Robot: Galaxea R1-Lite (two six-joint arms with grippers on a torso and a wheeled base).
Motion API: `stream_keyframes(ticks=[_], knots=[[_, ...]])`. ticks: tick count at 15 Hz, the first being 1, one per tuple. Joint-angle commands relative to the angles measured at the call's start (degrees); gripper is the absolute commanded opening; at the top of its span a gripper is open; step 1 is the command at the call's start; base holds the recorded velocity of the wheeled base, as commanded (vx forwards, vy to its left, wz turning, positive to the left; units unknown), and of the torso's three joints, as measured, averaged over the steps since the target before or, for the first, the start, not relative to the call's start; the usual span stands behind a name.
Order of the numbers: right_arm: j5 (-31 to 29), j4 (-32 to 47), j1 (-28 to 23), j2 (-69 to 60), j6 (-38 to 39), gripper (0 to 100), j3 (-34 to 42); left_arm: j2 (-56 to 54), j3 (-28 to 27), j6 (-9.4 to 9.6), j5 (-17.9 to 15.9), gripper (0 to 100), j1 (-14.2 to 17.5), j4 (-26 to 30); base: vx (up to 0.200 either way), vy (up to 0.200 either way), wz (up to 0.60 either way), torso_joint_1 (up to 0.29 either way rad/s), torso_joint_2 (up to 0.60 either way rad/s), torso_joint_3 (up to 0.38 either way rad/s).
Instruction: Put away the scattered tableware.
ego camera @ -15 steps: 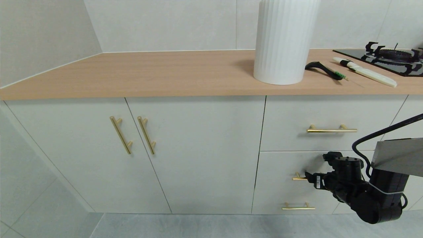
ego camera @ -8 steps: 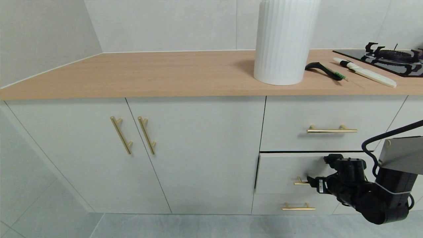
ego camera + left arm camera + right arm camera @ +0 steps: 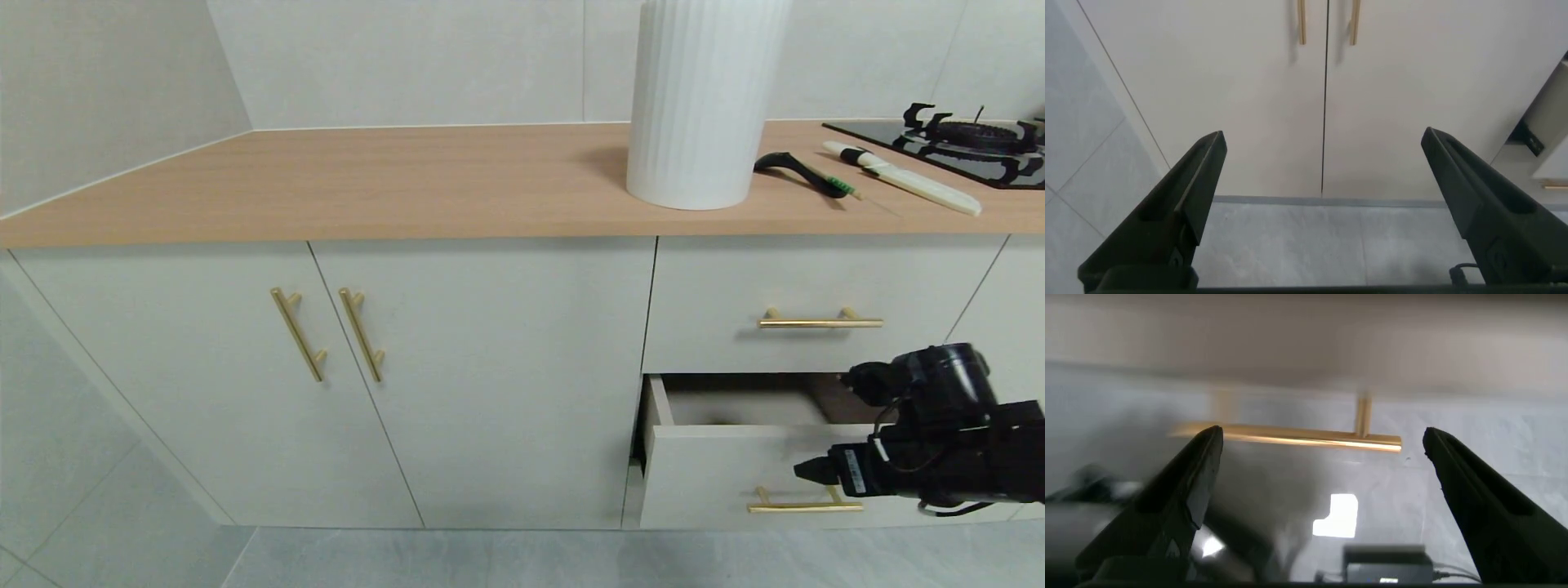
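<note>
- head view: wooden countertop (image 3: pixel 367 175) carries a tall white ribbed cylinder (image 3: pixel 698 102). just beside it lies a black-handled utensil with a green tip (image 3: pixel 802 174), then a white knife with a black band (image 3: pixel 902 178), both near the black gas hob (image 3: pixel 976 139).
- head view: white middle drawer (image 3: pixel 718 469) stands open below the countertop. right gripper (image 3: pixel 812 471) sits in front of its panel, just above the gold bar handle (image 3: pixel 804 507).
- left wrist view: left gripper (image 3: pixel 1323 137) is released, fingers (image 3: pixel 1184 204) spread wide with nothing between them. it faces white cabinet doors (image 3: pixel 1208 82) over grey floor tiles (image 3: pixel 1315 237).
- right wrist view: right gripper (image 3: pixel 1321 434) is released, fingers (image 3: pixel 1176 506) wide apart. the gold bar handle (image 3: pixel 1290 437) runs across just ahead of the tips. can't tell if it touches them.
</note>
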Motion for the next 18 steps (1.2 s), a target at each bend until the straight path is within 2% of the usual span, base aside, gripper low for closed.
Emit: stream_keyframes(ticks=[1, 3, 5, 9, 12, 16, 18], knots=[[2.9, 9.4, 2.0, -19.7, -0.2, 100, -4.0, 0.1, 0.0, -0.01, 0.0, 100, 0.0, 0.0, 0.0, 0.0, 0.0, 0.0, 0.0, 0.0], [2.9, 8.4, 3.1, -19.7, 0.1, 100, -3.9, 0.1, 0.0, -0.01, 0.0, 100, 0.0, 0.0, 0.0, 0.0, 0.0, 0.0, 0.0, 0.0], [2.7, 3.9, 3.1, -15.6, 0.2, 100, -3.2, 0.1, 0.0, -0.01, 0.0, 100, 0.0, 0.0, 0.0, 0.0, 0.0, 0.0, 0.0, 0.0], [-4.0, -9.6, 4.4, -3.1, 0.3, 100, 0.8, 0.1, 0.0, -0.01, 0.0, 100, 0.0, 0.0, 0.0, 0.0, 0.0, 0.0, 0.0, 0.0], [-5.3, -19.2, 5.6, 3.5, 0.3, 100, 3.3, 0.1, 0.0, -0.01, 0.0, 100, 0.0, 0.0, 0.0, 0.0, 0.0, 0.0, 0.0, 0.0], [-5.7, -18.9, 5.8, 2.8, 0.3, 100, 4.3, 0.1, 0.0, -0.01, 0.0, 100, 0.0, -0.1, 0.0, 0.0, 0.0, 0.0, 0.0, 0.0], [-5.6, -16.1, 5.8, 1.3, 0.3, 100, 4.1, 0.1, 0.0, -0.01, 0.0, 100, 0.0, 0.0, 0.0, 0.0, 0.0, 0.0, 0.0, 0.0]])
